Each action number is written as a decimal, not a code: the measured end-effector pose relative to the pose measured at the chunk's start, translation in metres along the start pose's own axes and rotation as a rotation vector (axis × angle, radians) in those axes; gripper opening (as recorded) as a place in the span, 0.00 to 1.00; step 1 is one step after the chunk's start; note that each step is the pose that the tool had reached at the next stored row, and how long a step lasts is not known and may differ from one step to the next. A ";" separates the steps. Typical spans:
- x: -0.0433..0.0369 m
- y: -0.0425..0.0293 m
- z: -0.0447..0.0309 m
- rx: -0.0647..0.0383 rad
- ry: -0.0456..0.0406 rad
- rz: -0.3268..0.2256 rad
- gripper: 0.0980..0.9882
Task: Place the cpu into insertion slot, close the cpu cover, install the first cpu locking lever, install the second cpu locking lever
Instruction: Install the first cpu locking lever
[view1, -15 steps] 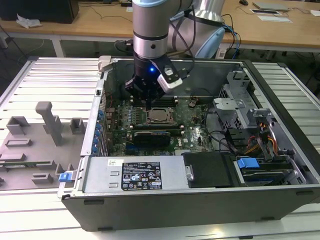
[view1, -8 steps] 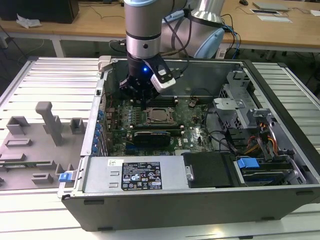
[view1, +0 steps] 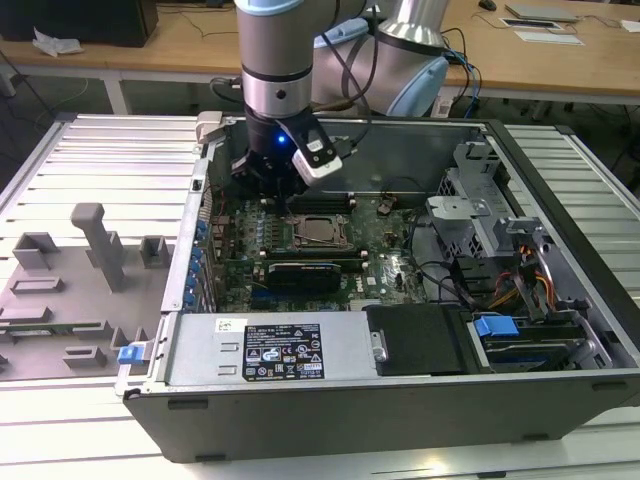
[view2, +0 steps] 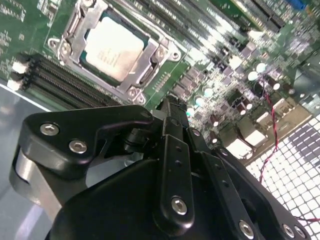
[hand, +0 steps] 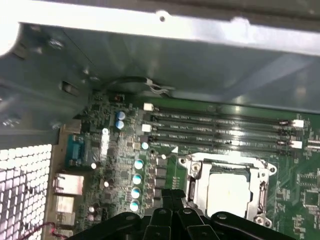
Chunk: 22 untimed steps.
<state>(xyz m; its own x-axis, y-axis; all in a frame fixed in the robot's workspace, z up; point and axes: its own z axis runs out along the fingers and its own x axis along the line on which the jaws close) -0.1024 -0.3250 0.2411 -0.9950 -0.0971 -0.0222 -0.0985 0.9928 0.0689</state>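
Cpu (view2: 111, 47) in insertion slot (view2: 147, 75); open computer case (view1: 300, 405) on ribbed table (view1: 90, 160).

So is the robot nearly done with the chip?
The cpu already sits in the slot, and the cover lies flat around it. The gripper is shut, holds nothing and hangs just beside the slot. I cannot tell whether the two levers are locked, so those may be what is left.
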 end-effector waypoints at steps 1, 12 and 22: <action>0.0011 0.0001 0.0000 -0.009 -0.0014 0.000 0.01; 0.0100 0.0010 -0.0002 -0.127 -0.0178 0.002 0.01; 0.0068 0.0007 -0.0001 -0.154 -0.0212 0.002 0.01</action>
<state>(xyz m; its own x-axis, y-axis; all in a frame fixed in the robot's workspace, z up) -0.1092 -0.3250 0.2411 -0.9948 -0.0920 -0.0429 -0.0993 0.9702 0.2211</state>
